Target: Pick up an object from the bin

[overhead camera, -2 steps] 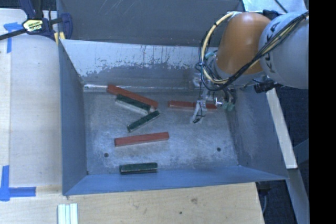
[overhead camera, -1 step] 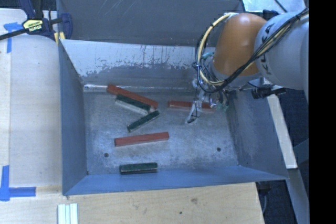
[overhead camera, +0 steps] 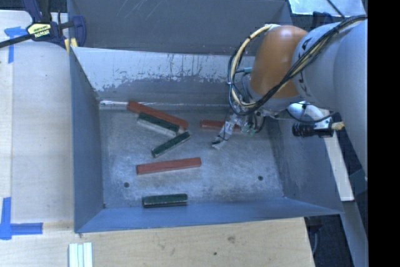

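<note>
Gripper point(overhead camera: 221, 136): low over the right-centre of the floor of the grey metal bin point(overhead camera: 86, 134). I cannot tell from this view whether it is open or closed, and I see nothing held in it.

Nearest item: a short red flat bar point(overhead camera: 210, 125), lying level on the floor just to the camera's left of the gripper. Its right end meets the gripper's outline; I cannot confirm contact.

Further left, a dark green bar point(overhead camera: 170, 144) lies tilted on the floor. Below it, a long red-brown flat bar point(overhead camera: 169, 166) lies near the floor's centre, apart from the gripper. Towards the back wall, a long red bar point(overhead camera: 157, 114) lies slanted, with a grey-green bar point(overhead camera: 157, 124) just beside it. A second dark green bar point(overhead camera: 165, 200) rests by the front wall, well apart from the rest.

Above the gripper, the orange wrist cover point(overhead camera: 278, 62) is ringed by cables.
</note>
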`<state>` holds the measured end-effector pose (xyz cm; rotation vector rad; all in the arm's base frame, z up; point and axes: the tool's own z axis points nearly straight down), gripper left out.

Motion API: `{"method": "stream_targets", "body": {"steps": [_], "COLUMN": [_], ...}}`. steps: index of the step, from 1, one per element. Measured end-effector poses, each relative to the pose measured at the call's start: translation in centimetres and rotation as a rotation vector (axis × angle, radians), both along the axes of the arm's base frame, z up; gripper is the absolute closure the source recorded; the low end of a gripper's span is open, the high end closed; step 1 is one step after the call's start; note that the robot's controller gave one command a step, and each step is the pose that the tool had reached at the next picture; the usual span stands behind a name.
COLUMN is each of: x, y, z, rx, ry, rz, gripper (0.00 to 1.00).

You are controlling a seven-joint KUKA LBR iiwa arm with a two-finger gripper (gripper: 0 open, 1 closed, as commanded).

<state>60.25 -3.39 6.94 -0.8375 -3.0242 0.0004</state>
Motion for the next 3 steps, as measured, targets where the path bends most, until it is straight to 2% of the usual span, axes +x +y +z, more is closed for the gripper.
{"method": "stream_targets", "body": {"steps": [1,2,3], "x": [0.0,0.1,0.3], "y": [0.0,-0.1,-0.1], "z": [0.0,0.2,4.1], "rx": [-0.001,-0.001,-0.001], "ry": [-0.001,-0.004,-0.011], "rz": [0.002,0.003,0.006], "gripper": [0.0,1.0,1.0]}}
